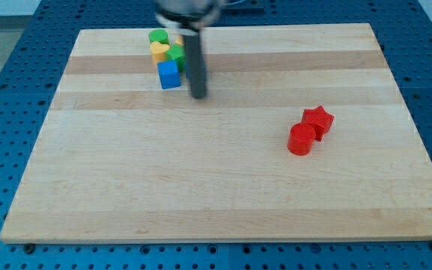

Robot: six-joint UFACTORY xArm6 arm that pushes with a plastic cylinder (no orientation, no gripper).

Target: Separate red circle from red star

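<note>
The red circle (301, 139) sits on the wooden board at the view's right, touching the red star (318, 121), which lies just up and to the right of it. My tip (199, 95) is at the end of the dark rod near the view's top centre, far to the left of both red blocks. It stands just right of the blue block (169, 75).
A cluster near the view's top holds a green block (158, 37), a yellow heart-like block (160, 51), a second green block (176, 53) partly behind the rod, and the blue cube. The board (126, 180) lies on a blue perforated table.
</note>
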